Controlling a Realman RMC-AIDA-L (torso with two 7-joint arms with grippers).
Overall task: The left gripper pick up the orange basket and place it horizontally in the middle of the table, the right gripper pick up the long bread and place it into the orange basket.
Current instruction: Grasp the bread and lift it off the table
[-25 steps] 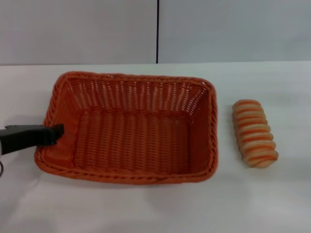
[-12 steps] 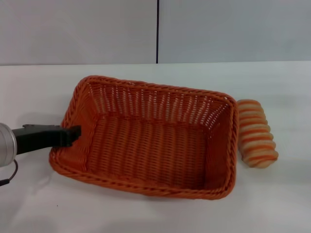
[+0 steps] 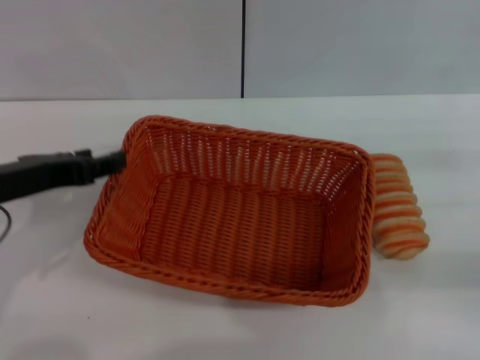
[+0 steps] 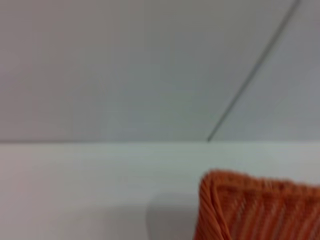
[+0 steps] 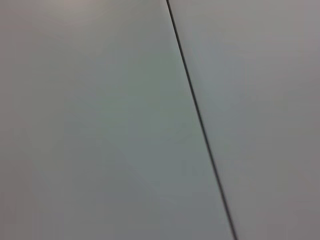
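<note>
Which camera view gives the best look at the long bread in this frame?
The head view. It shows the long bread lying on the table, tight against the orange basket, whose rim hides the loaf's left side. The left wrist view shows only a basket corner and no bread; the right wrist view shows only the wall.

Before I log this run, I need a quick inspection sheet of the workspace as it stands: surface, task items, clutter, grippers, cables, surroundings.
Surface: white table, bare around the items.
Task items: orange basket skewed, empty, its right end against or just in front of the long bread, which lies on the table outside it.
Clutter: nothing seen.
Grippers: left gripper at the basket's far-left corner rim; whether it grips cannot be told. Right gripper not in view.
Cables: thin dark cable at the left edge.
Surroundings: pale grey wall with a dark vertical seam.
</note>
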